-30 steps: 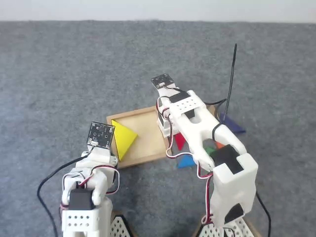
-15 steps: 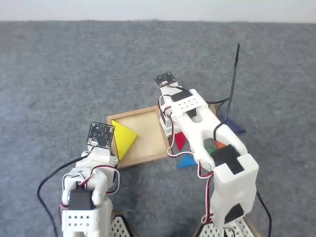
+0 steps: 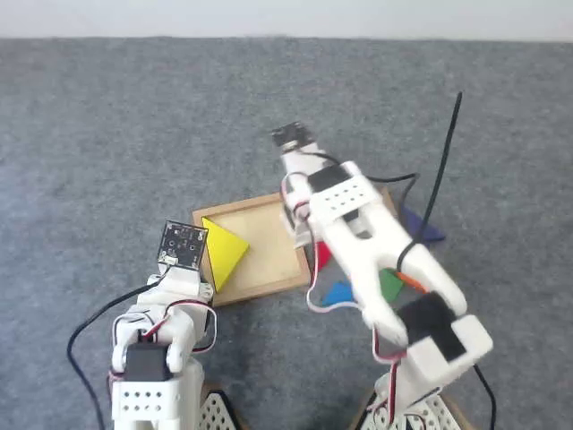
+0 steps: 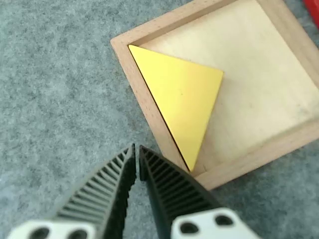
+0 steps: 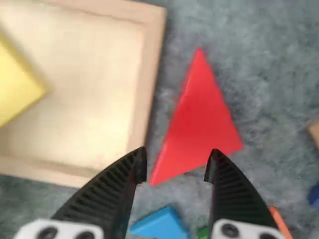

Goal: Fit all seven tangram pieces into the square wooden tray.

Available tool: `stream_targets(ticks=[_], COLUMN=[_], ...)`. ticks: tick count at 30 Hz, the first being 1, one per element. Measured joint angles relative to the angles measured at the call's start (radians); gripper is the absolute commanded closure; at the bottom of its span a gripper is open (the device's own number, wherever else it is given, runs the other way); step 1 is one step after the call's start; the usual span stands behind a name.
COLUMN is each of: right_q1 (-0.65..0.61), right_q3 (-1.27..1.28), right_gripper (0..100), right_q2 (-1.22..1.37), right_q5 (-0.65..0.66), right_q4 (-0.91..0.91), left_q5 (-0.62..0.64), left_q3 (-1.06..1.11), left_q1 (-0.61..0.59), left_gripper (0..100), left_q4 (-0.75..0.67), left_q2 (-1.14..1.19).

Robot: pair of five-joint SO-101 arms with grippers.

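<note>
My right gripper [image 5: 177, 167] stands open, one jaw on each side of the wide end of the flat red triangle piece [image 5: 199, 124], which lies straight ahead of me on the grey carpet, just outside the square wooden tray [image 5: 152, 74]. The triangle's long axis points away from the gripper and runs almost along the tray's outer wall, so the jaws stand across its width and not its length. I cannot tell if my fingertips touch the carpet already. This arm is much nearer to the red piece than the other one. The piece looks thin and smooth with sharp corners, so I judge the grip must be low on its edges. A small blue piece [image 5: 157, 224] lies near it. My left gripper [image 4: 137, 154] is closed and empty, beside the tray's corner, where the large yellow triangle [image 4: 182, 97] lies inside along one wall.
</note>
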Motion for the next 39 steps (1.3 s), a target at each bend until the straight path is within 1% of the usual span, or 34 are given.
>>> stream_targets(ticks=[2,4,6,9,11,13,17,29,35,39], right_q1=[-0.046,-0.058,-0.035,0.021,0.061,0.080,0.072,0.071,0.071,0.080], right_q3=[0.008,0.008,0.008,0.008,0.008,0.008,0.008,-0.074,-0.103,-0.104], right_gripper=[80.9,77.9,71.4,62.7,60.4,60.4,60.4,60.9,75.6,76.1], right_q2=[-0.025,-0.031,-0.031,-0.031,-0.011,0.026,0.098,0.267,0.285,0.285], right_q5=[0.000,0.000,-0.003,-0.051,-0.064,-0.074,-0.083,-0.083,-0.083,-0.083], right_q4=[0.000,0.000,0.000,-0.005,-0.025,-0.055,-0.089,-0.072,-0.066,-0.066], left_q5=[0.000,0.000,0.000,0.000,0.000,0.000,0.000,0.000,0.000,0.000], left_q3=[0.000,0.000,0.000,0.000,0.000,0.000,0.000,0.000,0.000,0.000], left_q1=[0.000,0.000,0.000,0.000,0.000,0.000,0.000,0.000,0.000,0.000], left_gripper=[99,99,99,99,99,99,99,99,99,99], left_q4=[0.000,0.000,0.000,0.000,0.000,0.000,0.000,0.000,0.000,0.000], left_q2=[0.000,0.000,0.000,0.000,0.000,0.000,0.000,0.000,0.000,0.000])
